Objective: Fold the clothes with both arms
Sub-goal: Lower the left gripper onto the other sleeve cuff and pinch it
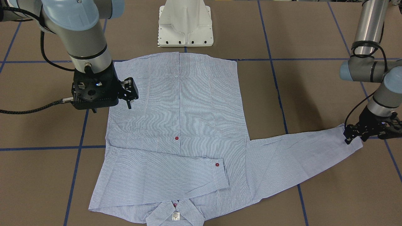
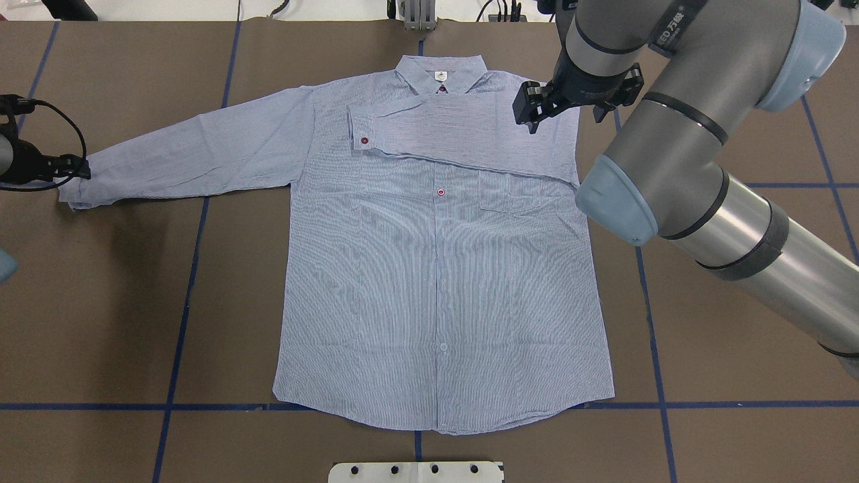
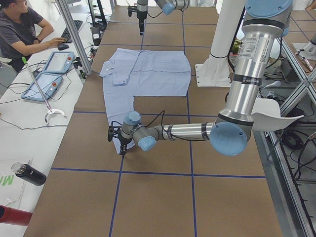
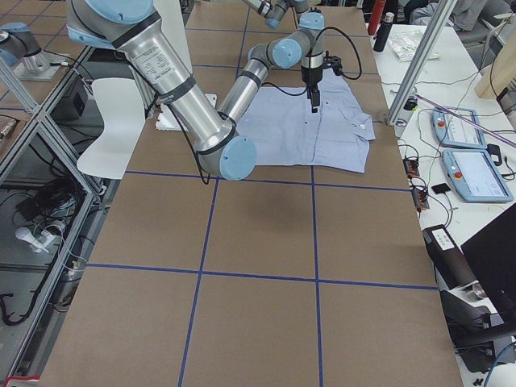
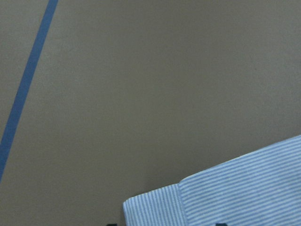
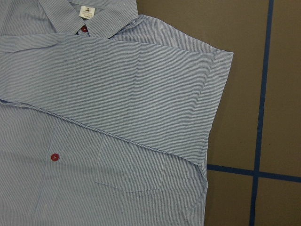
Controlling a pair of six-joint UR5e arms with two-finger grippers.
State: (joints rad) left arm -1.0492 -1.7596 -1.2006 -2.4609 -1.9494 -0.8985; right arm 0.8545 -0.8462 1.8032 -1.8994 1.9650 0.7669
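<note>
Cuff [image 5: 225,197] comes first, at the far left of the overhead view, where it ends the one sleeve [image 2: 201,151] that lies stretched out on the brown table [image 2: 100,302]. The left gripper [image 1: 351,137] sits right at it. In the left wrist view we see two dark fingertips well apart at the bottom edge with the cuff between them, so we read the jaws as spread and not yet closed on the cloth.

From there the sleeve's long axis runs rightward and slightly away from the robot to the shoulder of the shirt [image 2: 436,268]. The shirt lies flat, front up, collar [image 2: 439,74] on the far side from the robot's base. We judge that the coming move depends on this line: the cuff would travel right along it, across the chest, and the left arm is much the nearer one.

Further right, the other sleeve [image 2: 470,134] lies folded across the chest, its red cuff button [image 2: 364,140] near the placket and the chest pocket [image 6: 127,174] just below it.

The right gripper [image 2: 564,111] hangs above that sleeve's shoulder end. It holds nothing and looks spread.

The white neck label [image 6: 86,10] carries a small dark mark that we cannot read. Lettering on the right arm [image 2: 671,30] shows "EED" and then characters we cannot make out.
</note>
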